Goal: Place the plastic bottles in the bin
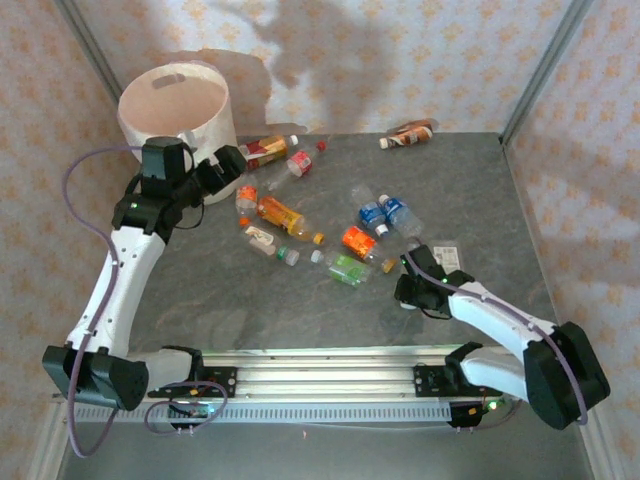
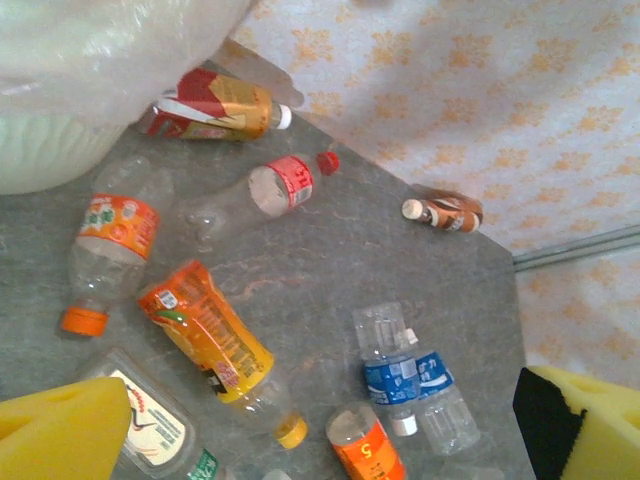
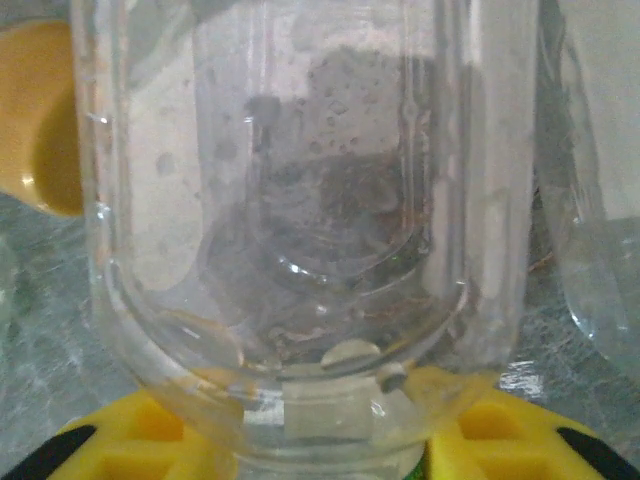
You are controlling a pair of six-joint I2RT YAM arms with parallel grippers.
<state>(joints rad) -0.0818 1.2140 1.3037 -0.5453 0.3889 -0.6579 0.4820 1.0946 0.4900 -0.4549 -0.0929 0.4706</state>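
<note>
Off-white plastic, the bin (image 1: 215,125) stands at the far left corner of the bench (image 1: 250,310), and my left arm (image 1: 130,250) is stretched out beside it. The left jaws are wide apart with nothing between them, hanging just by the bin wall above the near end of the scatter. In the left wrist view I look down on an orange-labelled bottle (image 2: 110,245) and a juice bottle (image 2: 205,335) lying close together. If I drop on either one, a finger could land on its neighbour, or a glancing touch could send a round body rolling off. A careless swing here could also shove the bin.

Across the middle, the plastic bottles (image 1: 358,242) lie on their sides on the bench, and I see none in the bin. A blue-labelled pair (image 1: 385,214) lie touching, and one brown bottle (image 1: 410,133) sits well apart at the back edge.

On the right, my right arm (image 1: 500,320) is low at the near side of the heap. Its wrist view has a clear bottle (image 3: 300,200) close against the lens, set between the yellow pads (image 3: 120,440). Whether the right jaws press on it or merely sit around it I cannot tell. My worry is the thin, slick wall: gripped near one end, it may buckle or squirt out. The bin is on the opposite side, so the carry would cross the left arm's space and the two could collide.
</note>
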